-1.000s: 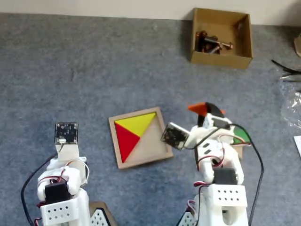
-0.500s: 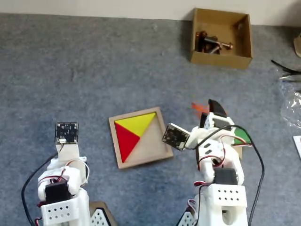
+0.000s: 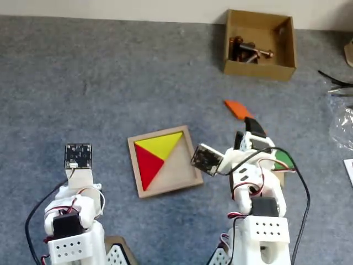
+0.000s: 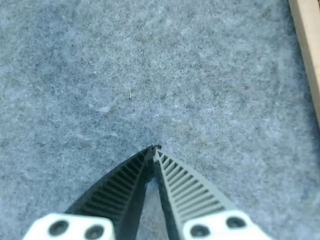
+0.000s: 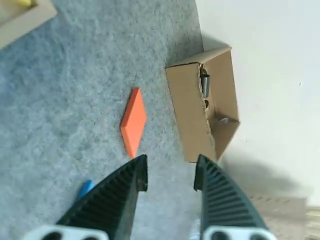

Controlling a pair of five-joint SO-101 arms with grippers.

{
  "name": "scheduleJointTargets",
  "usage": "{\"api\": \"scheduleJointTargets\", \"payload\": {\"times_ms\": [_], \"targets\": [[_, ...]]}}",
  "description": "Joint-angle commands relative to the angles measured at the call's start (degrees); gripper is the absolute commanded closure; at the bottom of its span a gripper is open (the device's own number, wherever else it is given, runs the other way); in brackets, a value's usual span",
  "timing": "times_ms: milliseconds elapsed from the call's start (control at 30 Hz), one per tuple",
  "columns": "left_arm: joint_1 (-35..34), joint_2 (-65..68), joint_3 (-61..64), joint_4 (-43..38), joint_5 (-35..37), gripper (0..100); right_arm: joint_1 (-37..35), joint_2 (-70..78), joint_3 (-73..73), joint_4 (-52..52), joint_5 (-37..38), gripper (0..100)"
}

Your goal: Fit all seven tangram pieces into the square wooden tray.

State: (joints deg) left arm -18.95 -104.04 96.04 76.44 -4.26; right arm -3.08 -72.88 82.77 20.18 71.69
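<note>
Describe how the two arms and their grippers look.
Both the left arm and right arm are white plastic shells around black servos, with perforated bases and black cables. The left gripper and right gripper have dark, ribbed, tapering fingers on white mounts.

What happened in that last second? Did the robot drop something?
The right arm let go of the orange piece, which ended up farther from the tray and nearer the box. Its jaws now stand open and empty. The left arm, the tray, the yellow piece and the red piece stayed put.
</note>
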Motion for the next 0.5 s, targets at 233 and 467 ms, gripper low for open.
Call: {"api": "scheduleJointTargets", "payload": {"times_ms": [233, 467], "targets": [[-0.7, -0.3, 1.1, 0.3, 0.5, 99, -1.2, 1.3, -7.3, 7.3, -32.5, 86.0], [-0.7, -0.3, 1.1, 0.3, 0.5, 99, -1.2, 18.7, -22.8, 15.9, -39.6, 86.0]]}}
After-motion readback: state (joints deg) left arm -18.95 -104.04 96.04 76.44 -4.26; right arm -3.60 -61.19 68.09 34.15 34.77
